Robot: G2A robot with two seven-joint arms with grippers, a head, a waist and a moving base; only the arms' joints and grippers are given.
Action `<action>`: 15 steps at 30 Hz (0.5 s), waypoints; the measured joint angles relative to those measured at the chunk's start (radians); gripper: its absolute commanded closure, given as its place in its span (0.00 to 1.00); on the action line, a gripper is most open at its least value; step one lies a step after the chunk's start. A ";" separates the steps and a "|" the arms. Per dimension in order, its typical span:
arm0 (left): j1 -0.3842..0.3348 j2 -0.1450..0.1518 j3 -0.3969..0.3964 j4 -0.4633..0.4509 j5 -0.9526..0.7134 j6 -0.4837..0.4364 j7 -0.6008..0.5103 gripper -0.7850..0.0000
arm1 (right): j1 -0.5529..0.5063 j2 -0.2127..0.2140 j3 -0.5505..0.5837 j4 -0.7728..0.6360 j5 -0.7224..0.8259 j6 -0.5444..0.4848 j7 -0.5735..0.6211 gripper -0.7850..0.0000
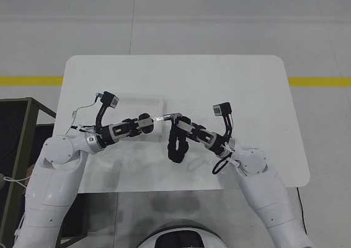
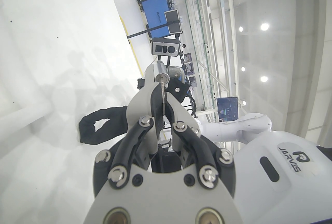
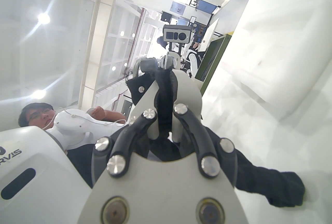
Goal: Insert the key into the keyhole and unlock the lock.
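**Key (image 2: 162,87) at keyhole (image 2: 162,77), lock raised between the arms**

Pinched by its flat sides in the closed left gripper (image 2: 161,100), with the blade projecting past the fingertips and meeting the keyhole end-on; depth of entry not discernible. Judged light, thin and stiff, with smooth metal faces, so apt to slide or pivot in the pads once twisted. Best taken on the broad bow, close to the blade, and turned by rolling the wrist about the blade's axis.

Faced by the lock (image 3: 166,61), itself clamped in the closed right gripper (image 3: 162,77) on the black sleeve (image 3: 164,110) just behind the metal head, above the table (image 1: 250,93). Judged rigid and heavier at the head, soft and limp along the sleeve, which droops in a loop above the tabletop. Poor resistance to torque expected from a hold on the fabric alone; better countered by gripping as near the head as possible and keeping the keyhole square to the blade.
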 measured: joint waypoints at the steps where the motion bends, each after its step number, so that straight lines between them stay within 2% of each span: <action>1: 0.005 0.001 -0.004 -0.023 0.032 -0.030 0.010 1.00 | -0.009 0.001 0.002 -0.012 -0.008 0.006 -0.010 1.00; 6: 0.020 0.006 -0.022 -0.082 0.283 -0.236 0.096 1.00 | -0.029 0.008 0.012 -0.057 -0.039 0.035 -0.029 1.00; 11: 0.033 0.006 -0.008 -0.105 0.417 -0.351 0.169 1.00 | -0.030 0.013 0.014 -0.066 -0.042 0.046 -0.027 1.00; 15: 0.045 0.004 -0.007 -0.121 0.558 -0.463 0.269 1.00 | -0.028 0.016 0.013 -0.064 -0.040 0.049 -0.029 1.00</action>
